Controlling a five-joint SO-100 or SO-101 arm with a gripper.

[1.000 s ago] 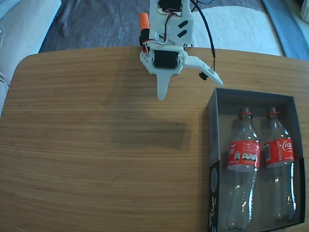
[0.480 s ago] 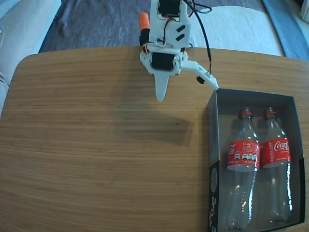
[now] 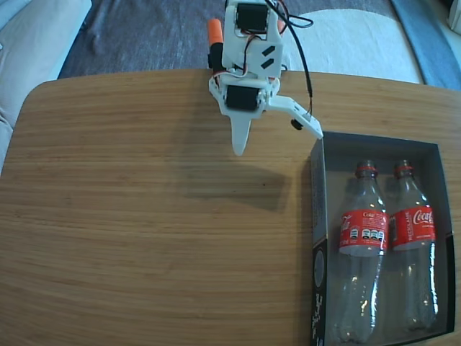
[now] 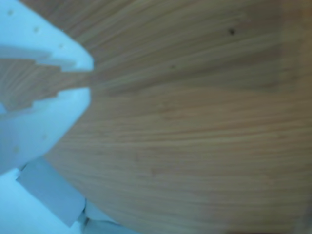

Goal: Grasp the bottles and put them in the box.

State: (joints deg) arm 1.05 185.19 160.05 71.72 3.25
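Fixed view: both bottles (image 3: 364,249) (image 3: 412,245) side by side in box (image 3: 318,173), necks toward arm, so task looks done. Gripper (image 3: 277,140) open, empty, above table (image 3: 144,216) beside box corner.

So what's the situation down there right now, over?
Gripper open, empty, above the bare table. Both Coca-Cola bottles lying side by side in the box. Nothing in the way.
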